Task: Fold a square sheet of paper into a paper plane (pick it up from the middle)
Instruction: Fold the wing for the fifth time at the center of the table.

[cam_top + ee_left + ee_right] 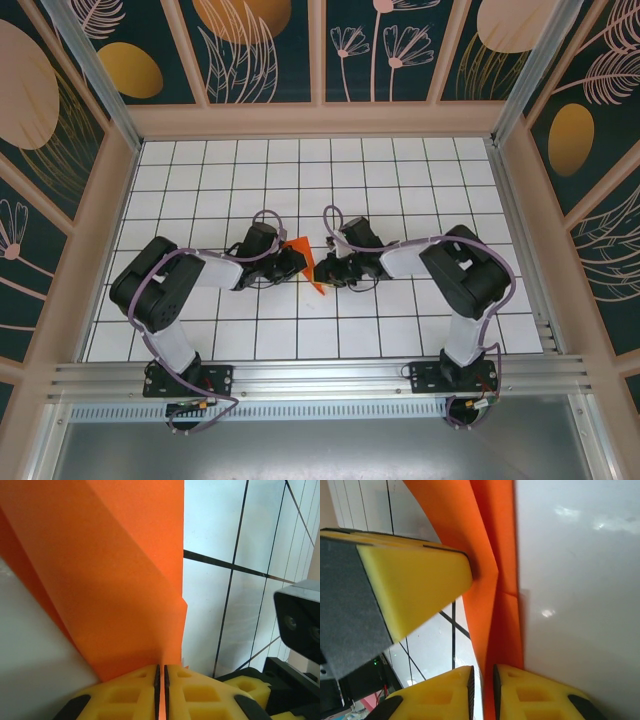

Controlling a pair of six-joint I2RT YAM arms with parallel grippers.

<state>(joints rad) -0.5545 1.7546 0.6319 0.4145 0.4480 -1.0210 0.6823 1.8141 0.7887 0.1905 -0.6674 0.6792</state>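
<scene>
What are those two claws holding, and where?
The left gripper pinches the folded orange paper by an edge; the right gripper is slightly open around it.

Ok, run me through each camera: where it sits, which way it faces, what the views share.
Top external: above and behind the robot, facing down at the table; shows left arm, right arm, left hand and right hand meeting at the orange paper.
Left wrist: on the left arm, facing along the left hand, shut on the orange paper; right arm's camera at right.
Right wrist: on the right arm, facing along the slightly parted right hand, paper between.
Shared: all three show the paper.
</scene>
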